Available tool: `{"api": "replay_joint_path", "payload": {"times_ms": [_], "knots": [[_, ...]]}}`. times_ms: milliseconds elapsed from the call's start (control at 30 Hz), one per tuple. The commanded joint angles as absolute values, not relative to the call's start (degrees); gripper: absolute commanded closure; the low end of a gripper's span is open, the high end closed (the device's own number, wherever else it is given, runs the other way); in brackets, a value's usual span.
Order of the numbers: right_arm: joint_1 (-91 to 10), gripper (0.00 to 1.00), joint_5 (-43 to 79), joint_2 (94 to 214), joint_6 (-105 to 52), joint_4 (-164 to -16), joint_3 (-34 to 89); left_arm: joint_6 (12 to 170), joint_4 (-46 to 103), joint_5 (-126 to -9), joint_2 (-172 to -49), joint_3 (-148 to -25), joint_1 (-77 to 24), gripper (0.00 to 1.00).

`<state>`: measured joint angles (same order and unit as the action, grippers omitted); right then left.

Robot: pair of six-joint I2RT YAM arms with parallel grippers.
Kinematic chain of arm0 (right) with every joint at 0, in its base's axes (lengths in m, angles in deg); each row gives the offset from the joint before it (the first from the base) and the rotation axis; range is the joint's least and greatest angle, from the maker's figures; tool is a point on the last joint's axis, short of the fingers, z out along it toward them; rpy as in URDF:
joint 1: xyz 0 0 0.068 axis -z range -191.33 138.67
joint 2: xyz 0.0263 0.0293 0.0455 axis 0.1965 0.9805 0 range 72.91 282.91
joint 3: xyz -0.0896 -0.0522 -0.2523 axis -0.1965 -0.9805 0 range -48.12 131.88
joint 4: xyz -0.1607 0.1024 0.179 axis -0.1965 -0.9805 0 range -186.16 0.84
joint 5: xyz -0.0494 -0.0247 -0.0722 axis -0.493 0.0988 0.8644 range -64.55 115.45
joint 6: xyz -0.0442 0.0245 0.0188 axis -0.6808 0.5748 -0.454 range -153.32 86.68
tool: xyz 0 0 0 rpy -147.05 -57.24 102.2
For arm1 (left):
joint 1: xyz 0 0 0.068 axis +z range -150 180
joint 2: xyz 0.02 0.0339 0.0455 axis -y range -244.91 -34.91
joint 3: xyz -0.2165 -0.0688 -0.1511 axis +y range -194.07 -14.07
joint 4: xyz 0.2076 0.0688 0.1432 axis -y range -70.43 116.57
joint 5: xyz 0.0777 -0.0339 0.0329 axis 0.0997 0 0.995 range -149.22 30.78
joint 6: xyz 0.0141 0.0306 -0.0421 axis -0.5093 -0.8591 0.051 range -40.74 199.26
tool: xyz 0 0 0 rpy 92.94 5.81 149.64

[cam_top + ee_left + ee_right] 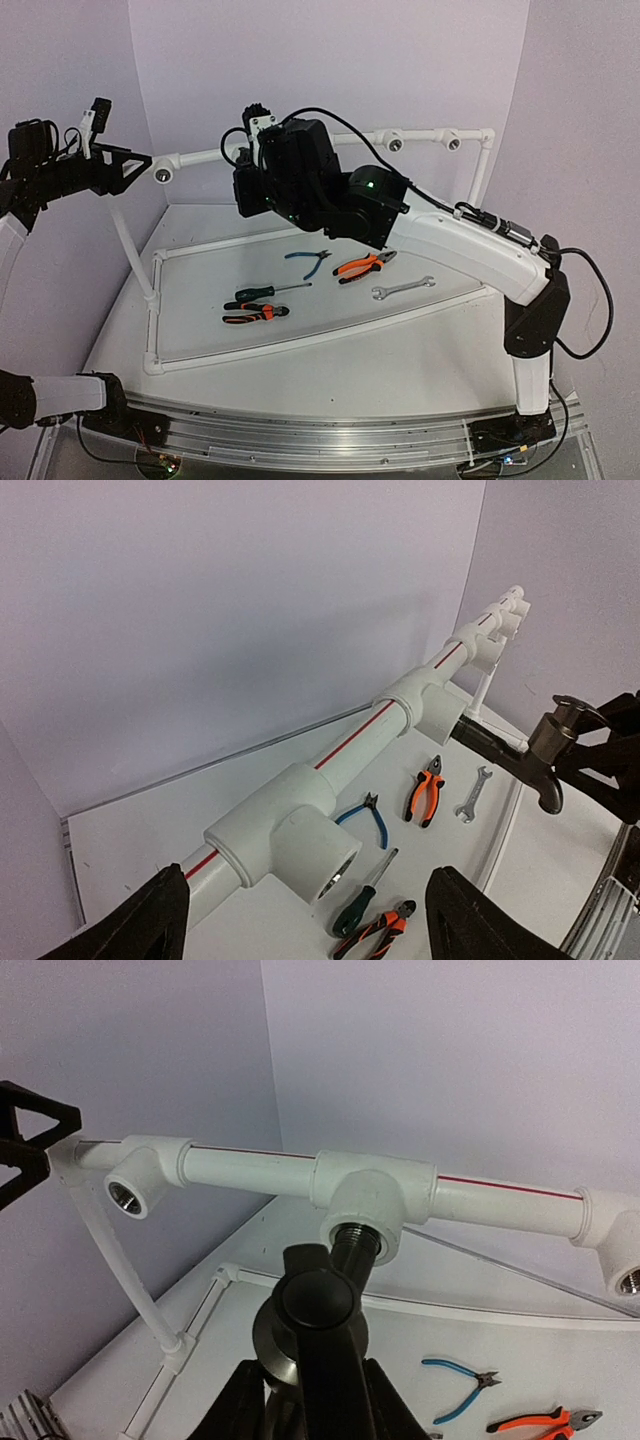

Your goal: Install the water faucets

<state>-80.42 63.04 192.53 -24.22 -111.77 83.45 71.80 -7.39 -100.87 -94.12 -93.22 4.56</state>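
Observation:
The dark faucet (325, 1310) is in my right gripper (315, 1410), which is shut on its body. Its threaded end (352, 1240) sits in the mouth of the middle white tee (365, 1195) on the raised pipe. The left wrist view shows the faucet (550, 755) too, reaching to that tee (435, 705). In the top view my right gripper (243, 160) is up at the pipe and the wrist hides the faucet. My left gripper (310, 930) is open and empty, jaws wide apart, just short of the left tee (290, 835). It also shows at the far left in the top view (140, 165).
On the table inside a white pipe frame (300, 340) lie blue cutters (310, 262), orange pliers (365, 265), a wrench (402, 288), a green-handled screwdriver (262, 292) and small orange-black pliers (255, 314). Two more tees (395, 142) sit along the raised pipe to the right.

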Motion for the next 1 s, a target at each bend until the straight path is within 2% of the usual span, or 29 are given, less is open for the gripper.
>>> {"api": "replay_joint_path", "payload": {"times_ms": [0,167,300,433,533,633,833,967], "knots": [[-79.5,0.86,69.3,191.8,-25.1,-106.7,80.7,71.7,-5.2,-100.9,-92.7,-92.7,4.7,0.17],[-79.5,0.99,73.6,191.8,-27.4,-106.3,80.2,71.2,-5.2,-100.6,-92.3,-92.2,4.7,0.18],[-79.6,0.98,74.0,191.6,-28.7,-105.9,79.8,71.1,-5.1,-100.5,-92.4,-91.8,4.7,0.18],[-79.6,0.88,69.3,189.3,-30.0,-105.3,77.0,71.0,-4.8,-101.0,-92.4,-91.5,4.7,0.18],[-79.5,0.7,64.0,186.0,-32.2,-105.2,72.6,70.7,-4.2,-103.5,-91.4,-89.9,4.7,0.2],[-79.3,0.57,57.5,182.0,-32.8,-105.2,67.4,71.3,-2.2,-106.1,-89.9,-86.8,4.6,0.24],[-78.9,0.46,57.2,174.1,-35.1,-105.4,59.9,70.4,-1.7,-105.9,-90.0,-84.4,3.3,0.27],[-77.0,0.41,62.0,170.1,-33.9,-107.6,55.1,68.2,-1.9,-107.6,-89.0,-83.1,2.7,0.27]]}}
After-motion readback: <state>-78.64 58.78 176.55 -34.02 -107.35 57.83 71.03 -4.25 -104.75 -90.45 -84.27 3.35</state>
